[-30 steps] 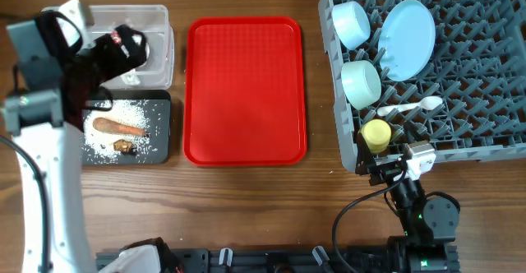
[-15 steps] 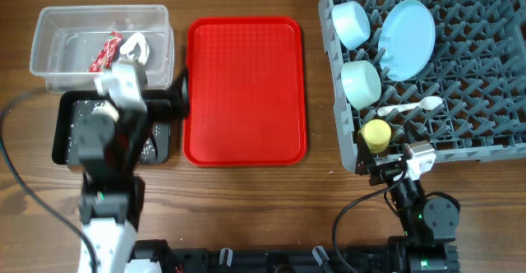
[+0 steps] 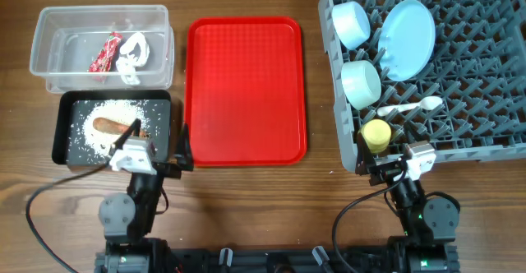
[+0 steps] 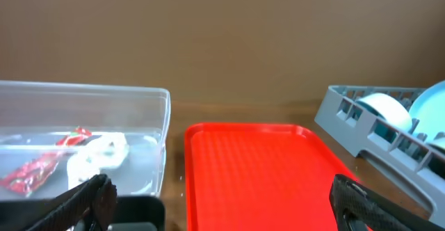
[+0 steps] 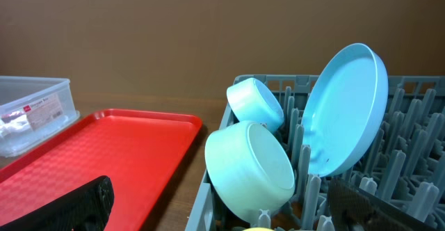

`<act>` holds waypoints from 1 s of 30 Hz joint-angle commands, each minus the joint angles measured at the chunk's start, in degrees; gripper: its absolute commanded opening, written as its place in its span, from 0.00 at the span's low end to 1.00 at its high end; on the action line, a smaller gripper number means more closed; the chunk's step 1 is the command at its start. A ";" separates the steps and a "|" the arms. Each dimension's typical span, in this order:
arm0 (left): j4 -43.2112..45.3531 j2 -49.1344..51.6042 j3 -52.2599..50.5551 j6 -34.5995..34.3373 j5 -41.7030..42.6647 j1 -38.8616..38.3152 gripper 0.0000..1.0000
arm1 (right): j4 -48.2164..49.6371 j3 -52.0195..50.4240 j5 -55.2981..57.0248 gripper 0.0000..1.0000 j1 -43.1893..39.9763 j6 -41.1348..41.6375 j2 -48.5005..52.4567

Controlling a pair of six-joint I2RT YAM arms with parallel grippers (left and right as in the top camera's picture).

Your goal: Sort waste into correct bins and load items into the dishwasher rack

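Observation:
The clear bin [image 3: 49,14] at the back left holds a red wrapper [image 3: 104,53] and crumpled white waste [image 3: 133,55]. The black tray [image 3: 64,133] in front of it holds rice and an orange-brown piece of food [image 3: 115,127]. The grey dishwasher rack [image 3: 485,100] holds two pale bowls [image 3: 360,84], a blue plate [image 3: 408,28], a white spoon [image 3: 411,107] and a yellow cup [image 3: 376,133]. My left gripper [image 3: 179,148] is open and empty at the table's front, beside the black tray. My right gripper [image 3: 386,170] is open and empty at the rack's front corner.
The red tray [image 3: 245,92] lies bare between the bins and the rack. The left wrist view shows the clear bin [image 4: 139,140], the red tray [image 4: 257,175] and the rack's corner [image 4: 361,130]. The right wrist view shows a bowl [image 5: 250,168] and the plate [image 5: 344,109].
My left arm has come back from above the clear bin to the table's front edge. The red wrapper now lies in the clear bin. The right arm has not moved.

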 commanded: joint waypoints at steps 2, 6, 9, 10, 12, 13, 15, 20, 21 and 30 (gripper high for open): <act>-2.60 -6.91 -3.19 -0.11 -0.98 0.04 1.00 | 0.24 -0.11 0.57 1.00 0.39 -0.63 -0.72; -6.88 -9.73 -3.23 -0.13 -2.38 0.04 1.00 | 0.24 -0.11 0.57 1.00 0.39 -0.61 -0.72; -9.03 -11.45 -3.23 -0.11 -2.93 0.04 1.00 | 0.24 -0.11 0.57 1.00 0.39 -0.61 -0.72; -10.10 -12.35 -3.23 -0.11 -3.37 0.04 1.00 | 0.24 -0.11 0.57 1.00 0.39 -0.61 -0.72; -11.76 -13.77 -3.30 -0.11 -3.65 0.04 1.00 | 0.24 -0.11 0.57 1.00 0.39 -0.59 -0.72; -11.78 -13.68 -3.39 -0.11 -3.76 0.04 1.00 | 0.24 -0.11 0.57 1.00 0.39 -0.61 -0.72; -12.37 -13.68 -3.56 -0.13 -3.74 0.04 1.00 | 0.24 -0.11 0.57 1.00 0.39 -0.61 -0.72; -13.66 -13.68 -3.56 -0.15 -3.72 0.00 1.00 | 0.24 -0.11 0.57 1.00 0.39 -0.61 -0.72; -13.66 -13.68 -3.56 -0.15 -3.72 0.00 1.00 | 0.24 -0.11 0.57 1.00 0.39 -0.61 -0.72; -13.62 -13.66 -3.56 -0.13 -3.74 0.00 1.00 | 0.24 -0.11 0.57 1.00 0.39 -0.59 -0.72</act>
